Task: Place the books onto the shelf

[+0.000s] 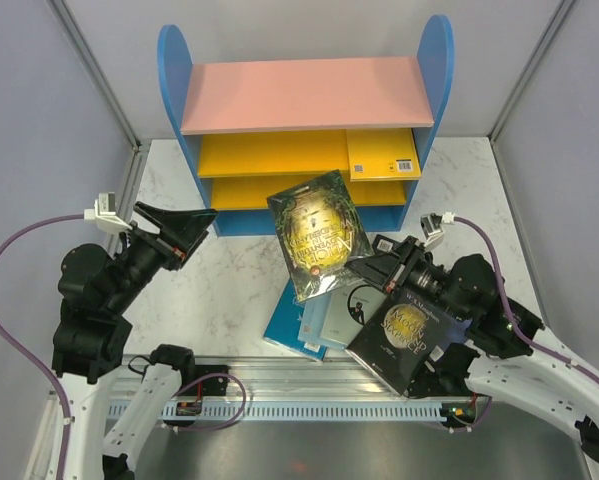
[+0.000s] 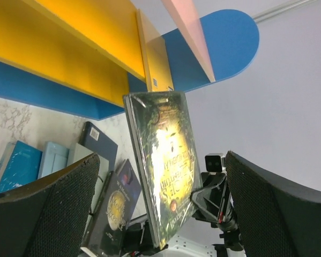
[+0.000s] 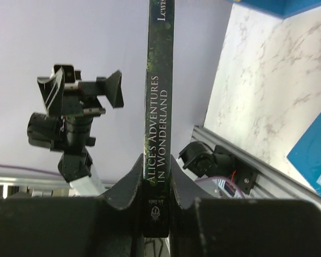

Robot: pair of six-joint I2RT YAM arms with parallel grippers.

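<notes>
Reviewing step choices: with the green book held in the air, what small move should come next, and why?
Probably carry the green book forward toward the shelf. The right end effector is shut on it, above the table; the left end effector is open, touching nothing.

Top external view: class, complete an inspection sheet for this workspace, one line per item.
Surface: white marbled tabletop.
Job's things: blue-sided bookcase with pink top and yellow boards holds one yellow paperback at its right end; dark green-and-gold paperback held aloft; black-and-gold paperback and teal paperback in a loose pile by the near edge.
Clutter: nothing seen.
Fingers: right fingers shut on the green paperback's spine; left fingers open, empty.
Cables: purple cable loops from each wrist.
Surroundings: pale grey walls; metal rail at near edge.
</notes>
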